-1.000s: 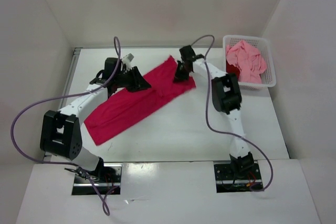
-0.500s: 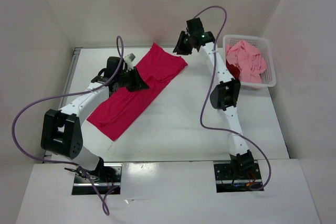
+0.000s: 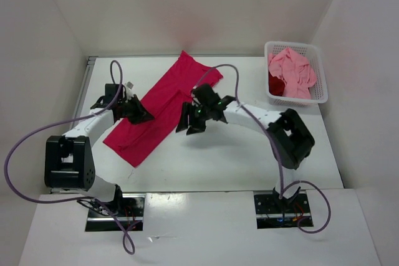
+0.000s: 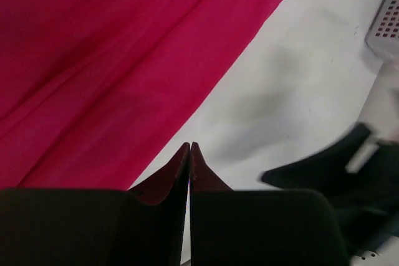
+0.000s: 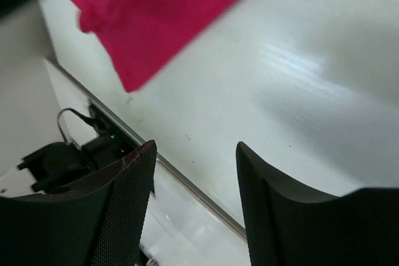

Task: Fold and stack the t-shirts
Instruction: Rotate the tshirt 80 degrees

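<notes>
Magenta-red t-shirt (image 3: 167, 90) diagonal on table (image 3: 249, 157); left jaws together, right jaws apart.

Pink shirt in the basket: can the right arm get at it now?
Probably yes: pink shirt tops the open basket, uncovered; right pincer is open and empty.

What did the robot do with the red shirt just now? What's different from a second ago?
The right gripper pulled the far end of the magenta shirt farther back, let go, then swung back toward the middle with its jaws open. The shirt now lies at a steeper slant. The left gripper moved left and down over the shirt and closed above it. The basket and the pink shirt in it stayed put.
</notes>
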Controlling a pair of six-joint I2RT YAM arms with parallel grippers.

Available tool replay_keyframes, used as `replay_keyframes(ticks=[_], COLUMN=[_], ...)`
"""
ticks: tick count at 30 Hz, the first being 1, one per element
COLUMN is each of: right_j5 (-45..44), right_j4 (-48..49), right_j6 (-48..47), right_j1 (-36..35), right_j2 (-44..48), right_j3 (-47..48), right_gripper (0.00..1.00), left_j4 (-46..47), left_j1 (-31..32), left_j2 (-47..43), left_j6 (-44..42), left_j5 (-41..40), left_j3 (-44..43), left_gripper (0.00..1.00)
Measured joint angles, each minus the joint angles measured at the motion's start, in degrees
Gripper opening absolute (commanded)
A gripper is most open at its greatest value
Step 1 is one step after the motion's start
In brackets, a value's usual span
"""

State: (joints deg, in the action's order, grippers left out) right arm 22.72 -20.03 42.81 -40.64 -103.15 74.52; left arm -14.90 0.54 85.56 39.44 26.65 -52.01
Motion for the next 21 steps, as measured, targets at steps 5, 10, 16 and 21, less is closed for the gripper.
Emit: replay_keyframes(ticks=[5,10,16,21], right_j5=[1.03,-0.22,-2.16,-2.95], right_j4=[7.28,13.22,17.66,16.87], right_j6=[6.19,11.69,16.81,18.18], right_j1=[-3.02,-2.82,-2.82,-2.51], right_j2=[-9.25,-15.12,-22.12,-27.85], right_j3=[-2.45,-0.87,6.8,14.43], right_gripper=[0.59,0.5,0.32,0.06], left_j4=[-0.59,-1.27,-2.25,-3.26], left_j1=[-1.25,-1.2,-1.2,-1.16], left_j2=[-3.28,-5.9,-5.97,-5.97], left_j6=[-0.04,-0.26,-0.39,-1.53], left_j5=[-0.55,-1.86,-2.6,-2.54], left_j3=[0.17,0.31,2.16,2.21], left_gripper=[0.07,0.07,0.08,0.11])
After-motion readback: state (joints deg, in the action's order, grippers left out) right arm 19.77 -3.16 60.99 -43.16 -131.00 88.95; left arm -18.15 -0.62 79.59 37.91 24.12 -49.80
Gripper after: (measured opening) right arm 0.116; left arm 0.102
